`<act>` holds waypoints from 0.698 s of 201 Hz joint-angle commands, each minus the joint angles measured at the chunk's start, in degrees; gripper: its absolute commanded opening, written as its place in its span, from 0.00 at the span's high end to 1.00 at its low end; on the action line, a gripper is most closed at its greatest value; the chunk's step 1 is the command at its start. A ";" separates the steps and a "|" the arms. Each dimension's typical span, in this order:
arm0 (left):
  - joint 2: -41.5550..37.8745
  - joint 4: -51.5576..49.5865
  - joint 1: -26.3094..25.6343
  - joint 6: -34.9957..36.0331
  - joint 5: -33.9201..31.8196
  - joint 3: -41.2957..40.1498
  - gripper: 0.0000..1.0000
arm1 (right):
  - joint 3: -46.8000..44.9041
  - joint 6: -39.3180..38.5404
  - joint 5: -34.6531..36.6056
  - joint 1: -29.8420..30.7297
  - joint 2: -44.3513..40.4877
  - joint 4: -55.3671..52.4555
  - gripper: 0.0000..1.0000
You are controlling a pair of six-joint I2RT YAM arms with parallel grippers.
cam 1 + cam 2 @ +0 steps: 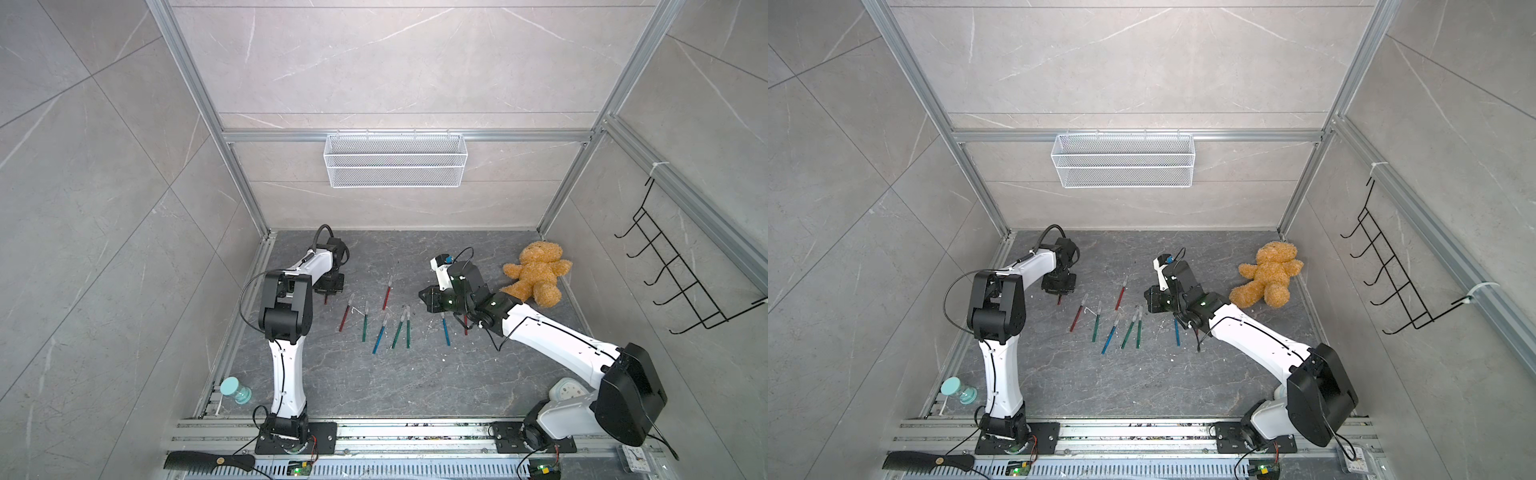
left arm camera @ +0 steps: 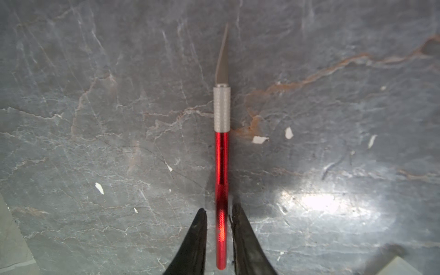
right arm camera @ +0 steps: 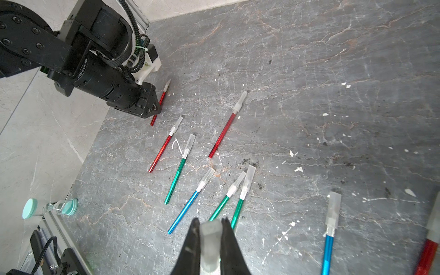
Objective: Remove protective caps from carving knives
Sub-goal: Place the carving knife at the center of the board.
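Observation:
A red carving knife (image 2: 222,166) with a bare grey blade lies on the dark stone table, its handle end between my left gripper's (image 2: 219,208) fingers. The jaws stand slightly apart, with a gap beside the handle. In both top views this gripper (image 1: 326,296) (image 1: 1059,296) hangs at the table's back left. My right gripper (image 3: 210,219) (image 1: 420,296) is shut on a translucent protective cap (image 3: 209,242), held above the table. Several capped knives, red (image 3: 225,128), green (image 3: 178,171) and blue (image 3: 188,204), lie in a row between the arms (image 1: 380,334).
A brown teddy bear (image 1: 534,272) lies at the back right beside the right arm. A teal-capped hourglass (image 1: 235,390) sits at the front left edge, a black comb (image 1: 208,460) on the front rail. A white wire basket (image 1: 395,160) hangs on the back wall.

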 commanded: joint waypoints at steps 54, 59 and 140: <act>-12.05 -1.75 0.20 -1.37 1.21 0.00 0.55 | 3.57 -1.93 5.51 0.32 1.00 -5.81 1.00; -13.47 -1.79 0.20 -1.94 1.76 -0.19 0.53 | 4.45 -2.25 6.46 0.36 1.36 -6.94 1.00; -40.91 4.36 -0.42 -13.01 12.87 -20.04 0.00 | 19.84 -5.23 18.23 -3.80 13.44 -25.28 1.00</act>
